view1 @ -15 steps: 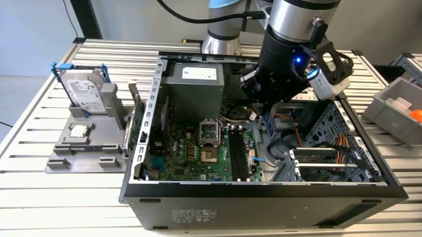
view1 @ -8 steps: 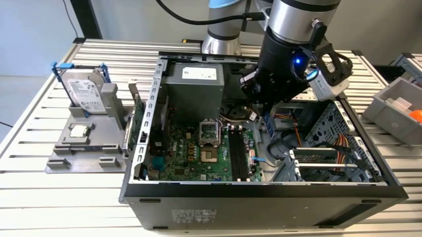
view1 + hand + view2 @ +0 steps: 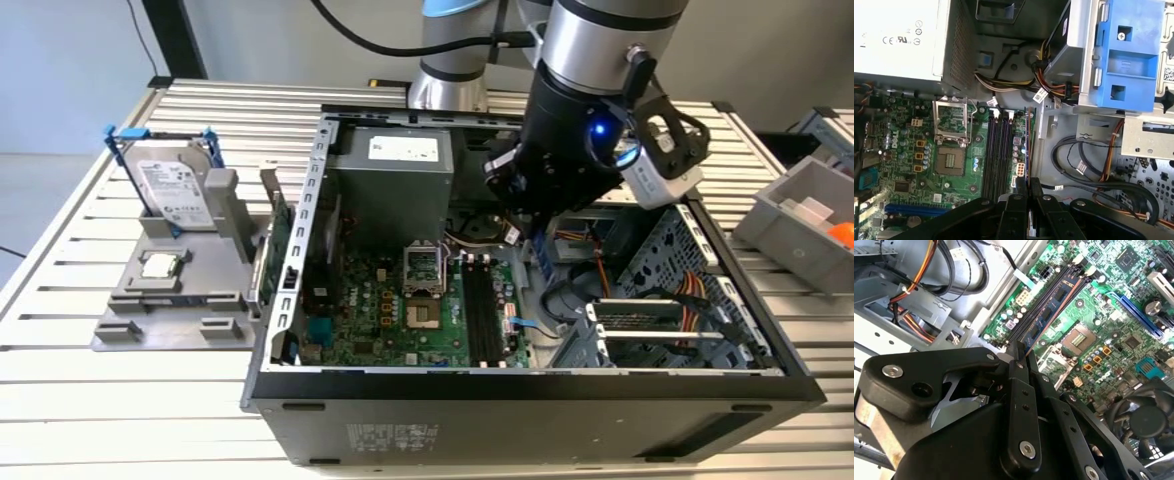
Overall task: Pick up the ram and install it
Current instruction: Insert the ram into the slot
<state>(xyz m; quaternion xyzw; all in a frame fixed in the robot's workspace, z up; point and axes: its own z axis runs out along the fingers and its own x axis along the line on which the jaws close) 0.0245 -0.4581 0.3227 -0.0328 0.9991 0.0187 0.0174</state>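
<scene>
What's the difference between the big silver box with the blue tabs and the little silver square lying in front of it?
The hard drive is far larger than the processor chip. The drive is a long rectangle, while the chip is square. The drive stands upright in a blue-tabbed frame, while the chip lies flat and bare. Both are silver and sit on the grey holder, outside the computer case, at the exterior view's left.
</scene>
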